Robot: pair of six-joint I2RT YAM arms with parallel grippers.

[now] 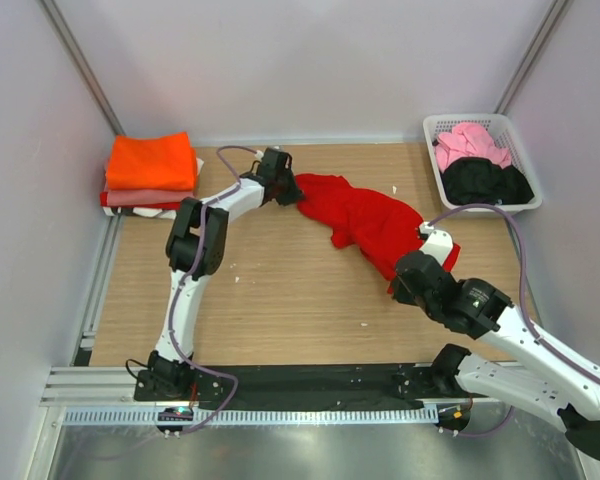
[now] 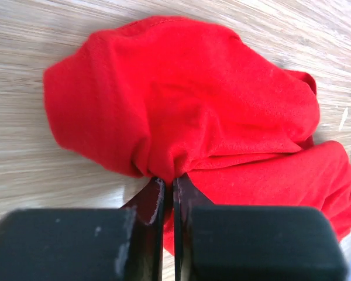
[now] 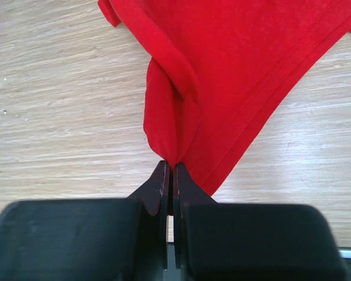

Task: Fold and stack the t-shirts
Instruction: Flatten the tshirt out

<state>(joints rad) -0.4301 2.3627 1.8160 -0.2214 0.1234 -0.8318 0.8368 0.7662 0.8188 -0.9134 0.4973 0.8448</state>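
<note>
A bright red t-shirt lies crumpled across the middle right of the wooden table. My left gripper is shut on its far left end, and the left wrist view shows the bunched red cloth pinched between the jaws. My right gripper is shut on the shirt's near end, and the right wrist view shows a fold of the cloth pinched at the jaw tips. A folded stack with an orange t-shirt on top, salmon-pink and red beneath, sits at the back left.
A white slatted basket at the back right holds a pink t-shirt and a black one. Grey walls close in the table on three sides. A metal rail runs along the near edge.
</note>
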